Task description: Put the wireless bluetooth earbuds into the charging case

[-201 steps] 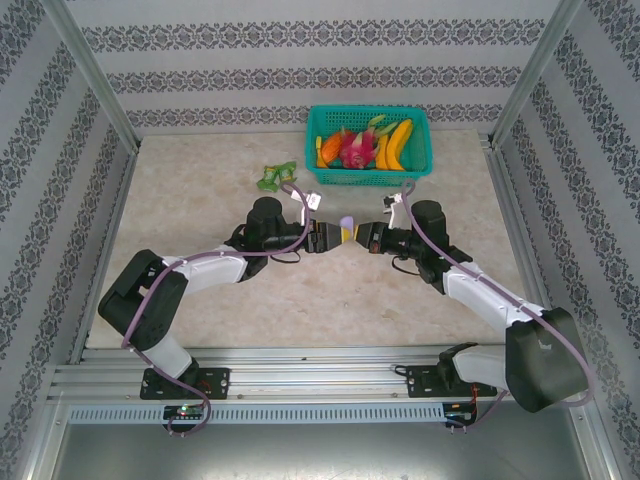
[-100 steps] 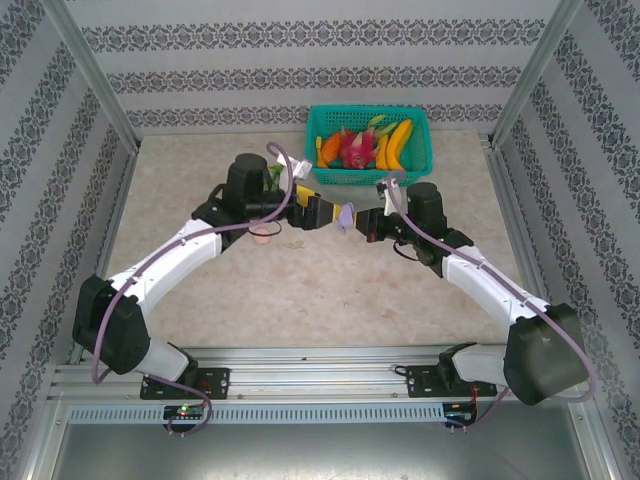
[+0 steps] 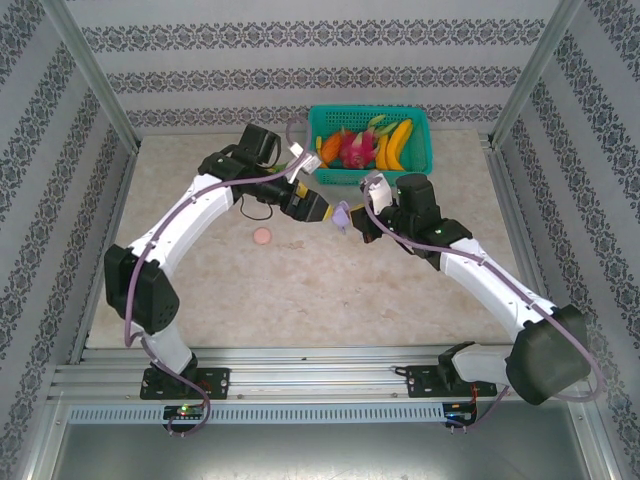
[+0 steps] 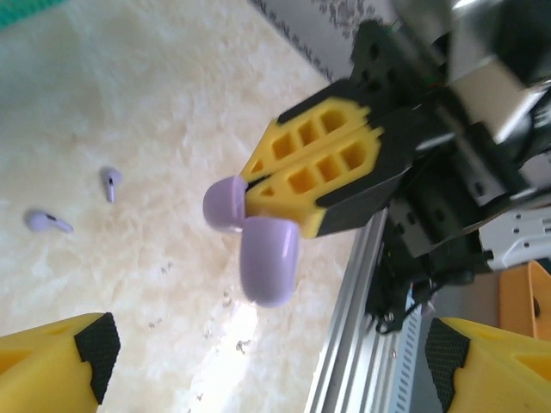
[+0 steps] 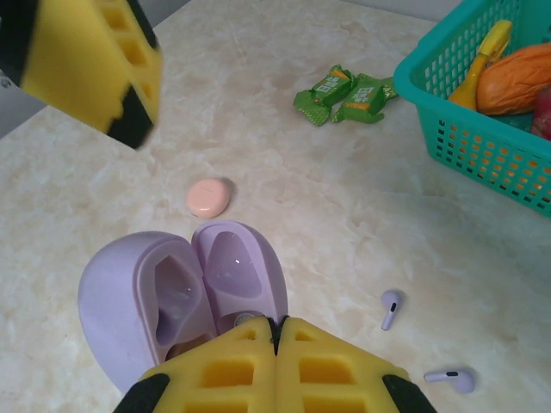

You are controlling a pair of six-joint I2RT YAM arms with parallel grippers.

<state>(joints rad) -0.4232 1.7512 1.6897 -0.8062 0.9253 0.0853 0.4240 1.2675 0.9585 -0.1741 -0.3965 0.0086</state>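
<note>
- The right gripper (image 5: 275, 331) is squeezed tight on the near edge of the lilac case (image 5: 181, 292) and holds it up over the table (image 3: 300, 290).
- The lilac case is open like a shell, and we look into its two hollow halves.
- The left gripper (image 3: 322, 211) is just across from the case. Its yellow fingers (image 4: 52, 366) are spread wide, with nothing between them.
- Two lilac earbuds (image 5: 390, 308) lie loose on the table, close to each other. They are outside the case, on the side where the basket is.
- A little pink case (image 3: 262, 236) lies shut on the table, off to the left, and nothing touches it.
- Farther back we see the green packets (image 5: 344, 93) lying next to the basket.
- At the far end stands the teal basket (image 3: 365, 109), full of bright toy fruit.
</note>
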